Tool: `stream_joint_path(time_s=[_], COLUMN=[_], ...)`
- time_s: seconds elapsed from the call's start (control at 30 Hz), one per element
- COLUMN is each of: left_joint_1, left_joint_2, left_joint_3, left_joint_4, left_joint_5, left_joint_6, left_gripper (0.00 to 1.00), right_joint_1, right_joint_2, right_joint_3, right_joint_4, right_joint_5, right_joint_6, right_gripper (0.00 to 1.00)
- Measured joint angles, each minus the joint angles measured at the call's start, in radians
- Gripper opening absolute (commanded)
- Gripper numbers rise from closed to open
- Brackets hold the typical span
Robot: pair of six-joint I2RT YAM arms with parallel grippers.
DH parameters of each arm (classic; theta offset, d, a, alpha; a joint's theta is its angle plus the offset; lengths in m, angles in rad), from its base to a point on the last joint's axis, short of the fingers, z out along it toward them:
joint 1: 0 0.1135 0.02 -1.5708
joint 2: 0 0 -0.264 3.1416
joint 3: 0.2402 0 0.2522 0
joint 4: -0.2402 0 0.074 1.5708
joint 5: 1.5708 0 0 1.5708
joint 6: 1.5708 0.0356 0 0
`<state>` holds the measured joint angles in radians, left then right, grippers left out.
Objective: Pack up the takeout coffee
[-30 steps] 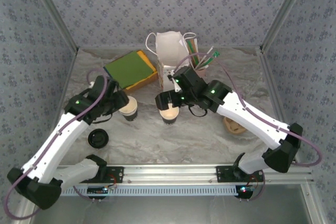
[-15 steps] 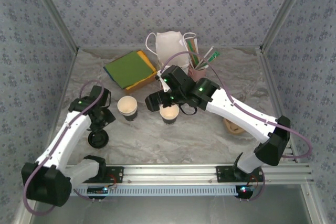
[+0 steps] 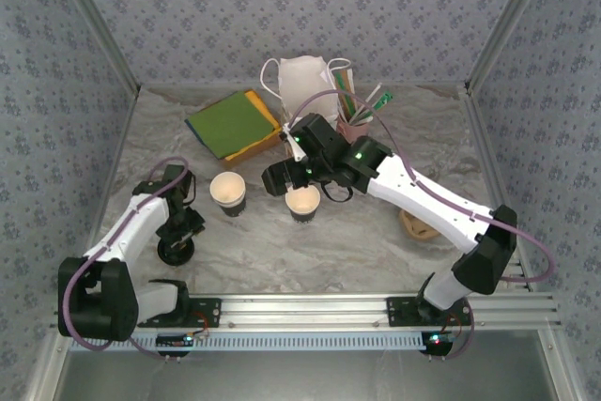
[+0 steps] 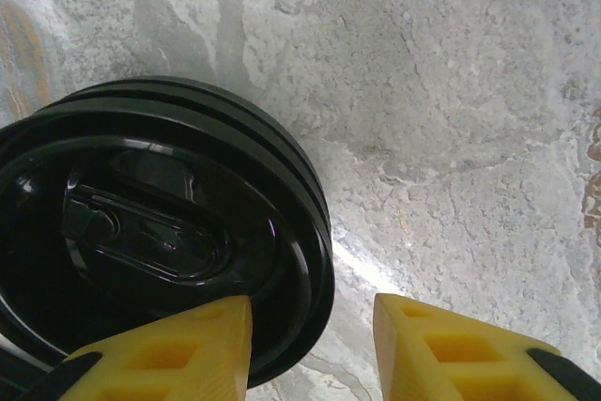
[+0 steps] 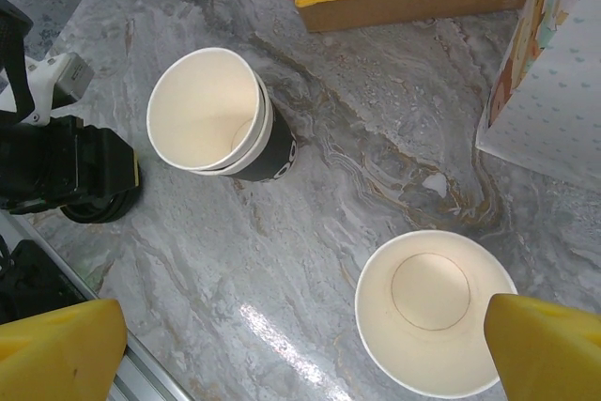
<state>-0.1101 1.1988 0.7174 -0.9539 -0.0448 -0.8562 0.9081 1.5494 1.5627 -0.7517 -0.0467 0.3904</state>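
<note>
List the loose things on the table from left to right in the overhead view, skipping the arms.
black lid → dark-sleeved open cup → second open cup → pink holder of straws → brown item. The green pad and the white bag overlap others, so they are omitted.

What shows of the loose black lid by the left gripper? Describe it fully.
The black lid is glossy plastic, round, with a stepped rim and a sunken centre holding an oval sip tab. It lies flat on the marbled table. The left gripper straddles its rim: one yellow finger over the lid, the other outside it, apart from the rim.
</note>
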Motion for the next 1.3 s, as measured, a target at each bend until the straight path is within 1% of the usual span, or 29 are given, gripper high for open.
stream_joint_path(time_s=[0.17, 0.3, 0.37, 0.43, 0.5, 0.57, 0.67, 0.7, 0.77, 0.83, 1.07, 1.3], left_joint_1=[0.012, 0.017, 0.019, 0.019, 0.019, 0.019, 0.019, 0.019, 0.021, 0.021, 0.022, 0.025], left_joint_2=[0.0, 0.0, 0.0, 0.0, 0.0, 0.0, 0.0, 0.0, 0.0, 0.0, -0.028, -0.055], left_joint_3=[-0.019, -0.029, -0.034, -0.035, -0.036, -0.036, -0.036, -0.036, -0.036, -0.036, -0.032, 0.037], left_joint_4=[0.025, 0.04, 0.043, 0.044, 0.047, 0.049, 0.05, 0.05, 0.05, 0.049, 0.022, -0.035], left_joint_5=[0.008, 0.011, 0.012, 0.012, 0.015, 0.015, 0.015, 0.015, 0.015, 0.015, 0.014, 0.013], left_joint_6=[0.015, 0.026, 0.027, 0.035, 0.036, 0.041, 0.044, 0.044, 0.047, 0.048, 0.048, 0.048], left_gripper=[0.32, 0.31, 0.24, 0.23, 0.19, 0.19, 0.13, 0.08, 0.06, 0.01, 0.0, 0.0], right_joint_1=[-0.003, -0.003, -0.003, -0.003, -0.003, -0.003, -0.003, -0.003, -0.003, -0.003, -0.003, -0.002], right_joint_2=[0.017, 0.026, 0.026, 0.026, 0.026, 0.026, 0.026, 0.026, 0.026, 0.026, 0.026, 0.026], right_joint_3=[0.005, 0.014, 0.017, 0.018, 0.019, 0.019, 0.019, 0.019, 0.019, 0.019, 0.019, 0.019], right_joint_4=[0.0, 0.0, 0.0, 0.0, 0.0, 0.0, 0.0, 0.0, 0.0, 0.0, 0.0, 0.0], right_joint_5=[-0.017, -0.028, -0.031, -0.035, -0.036, -0.036, -0.036, -0.036, -0.036, -0.036, -0.036, -0.036], right_joint_6=[0.0, 0.0, 0.0, 0.0, 0.0, 0.0, 0.0, 0.0, 0.0, 0.0, 0.0, 0.0], right_gripper=[1.0, 1.0, 1.0, 1.0, 1.0, 1.0, 1.0, 1.0, 1.0, 1.0, 1.0, 1.0])
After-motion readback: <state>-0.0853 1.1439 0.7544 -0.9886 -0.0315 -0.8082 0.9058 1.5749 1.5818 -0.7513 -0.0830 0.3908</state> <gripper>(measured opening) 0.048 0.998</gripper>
